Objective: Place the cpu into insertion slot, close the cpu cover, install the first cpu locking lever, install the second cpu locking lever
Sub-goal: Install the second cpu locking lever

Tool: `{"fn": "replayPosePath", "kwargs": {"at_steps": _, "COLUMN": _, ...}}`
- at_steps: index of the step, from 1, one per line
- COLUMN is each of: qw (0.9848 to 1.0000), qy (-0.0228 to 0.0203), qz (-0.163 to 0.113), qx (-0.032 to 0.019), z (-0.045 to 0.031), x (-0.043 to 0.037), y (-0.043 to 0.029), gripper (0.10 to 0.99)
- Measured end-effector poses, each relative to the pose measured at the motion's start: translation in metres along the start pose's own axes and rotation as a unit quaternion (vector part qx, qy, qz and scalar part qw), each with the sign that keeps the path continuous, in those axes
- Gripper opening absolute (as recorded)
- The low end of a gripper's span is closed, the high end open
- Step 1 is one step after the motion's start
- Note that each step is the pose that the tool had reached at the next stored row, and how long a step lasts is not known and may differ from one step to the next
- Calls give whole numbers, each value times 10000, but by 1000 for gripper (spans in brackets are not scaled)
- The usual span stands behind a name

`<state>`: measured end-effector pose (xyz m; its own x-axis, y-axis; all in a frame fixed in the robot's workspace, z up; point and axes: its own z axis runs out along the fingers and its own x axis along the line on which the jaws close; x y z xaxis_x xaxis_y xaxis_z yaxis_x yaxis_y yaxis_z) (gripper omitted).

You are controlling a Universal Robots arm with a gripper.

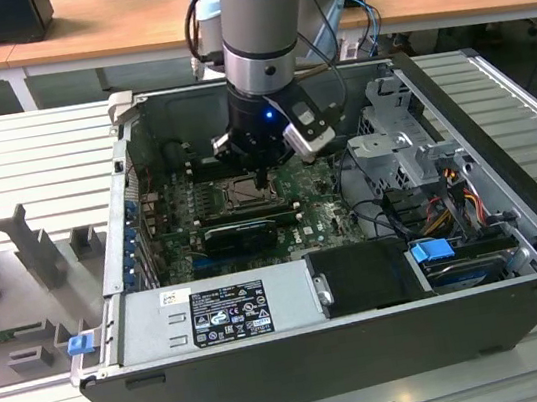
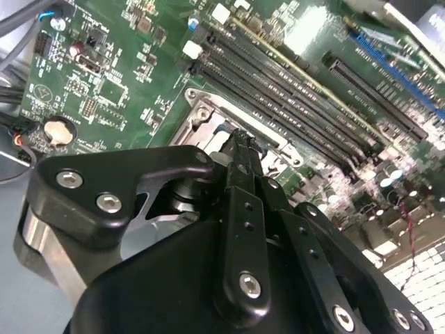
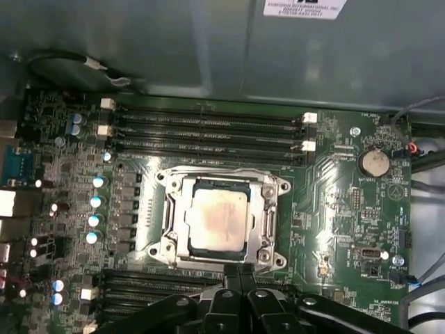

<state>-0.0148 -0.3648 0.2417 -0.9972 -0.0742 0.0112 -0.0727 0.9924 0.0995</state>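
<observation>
Black pincer (image 3: 240, 273) fingers fill the foreground in both wrist views, pressed together to a narrow point and holding nothing. The tips rest at the edge of the square silvery metal cpu cover (image 3: 268, 223).

That cover lies flat, and through its window shows the pale silvery-beige square cpu (image 3: 217, 217), seated in the black-framed insertion slot (image 3: 208, 182). So by my read placing and closing are done, and we're at the locking levers. Whether either lever is latched, I cannot tell. Lever work would call for a firm, fine push with no slip onto the green circuit board (image 3: 334, 229) or the long black memory slots (image 3: 208, 125) just beside the socket.

Out in the exterior view, the arm reaches straight down into the open dark-grey computer case (image 1: 272, 362), which sits on a ribbed grey metal desk (image 1: 29, 156). Grey moulded fixtures (image 1: 34, 256) lie at nine o'clock, and wooden worktops (image 1: 102, 34) run across at twelve.
</observation>
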Motion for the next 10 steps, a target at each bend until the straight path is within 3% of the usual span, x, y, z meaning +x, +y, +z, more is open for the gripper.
{"fn": "replayPosePath", "kwargs": {"at_steps": 3, "qw": 10000, "qy": -8, "qz": -49, "qx": -12, "z": 5, "x": 17, "y": -54, "gripper": 106}}
{"fn": "replayPosePath", "kwargs": {"at_steps": 6, "qw": 10000, "qy": -12, "qz": -64, "qx": -65, "z": 7, "x": 82, "y": -65, "gripper": 106}}
{"fn": "replayPosePath", "kwargs": {"at_steps": 10, "qw": 9997, "qy": -25, "qz": -67, "qx": -228, "z": 1, "x": 133, "y": -131, "gripper": 106}}
